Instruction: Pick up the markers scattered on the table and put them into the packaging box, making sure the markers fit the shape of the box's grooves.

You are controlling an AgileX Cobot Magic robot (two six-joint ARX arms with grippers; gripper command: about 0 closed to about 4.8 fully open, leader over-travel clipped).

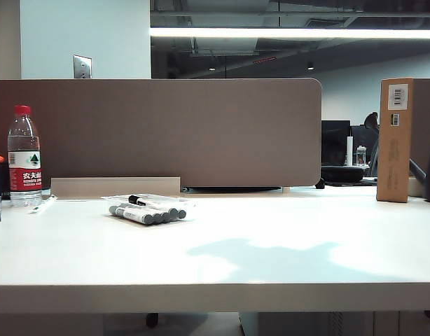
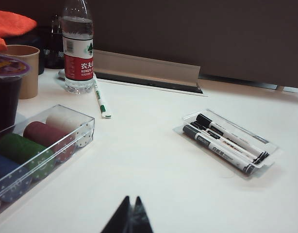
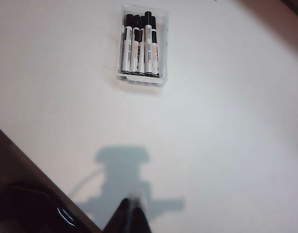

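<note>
Left end effector (image 2: 130,217), right end effector (image 3: 131,217): both closed.

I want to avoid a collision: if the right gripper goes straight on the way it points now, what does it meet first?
Probably bare table: the shut right gripper points down at it, with the packaging box farther ahead.

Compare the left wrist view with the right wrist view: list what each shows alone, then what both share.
Left wrist view only: a water bottle, a clear case of colored chips, a paper cup, a white pen, the brown partition, and the left gripper, shut.

Right wrist view only: the right gripper, shut, and its shadow on the table.

Both: the markers lying side by side in the packaging box on the white table.
</note>
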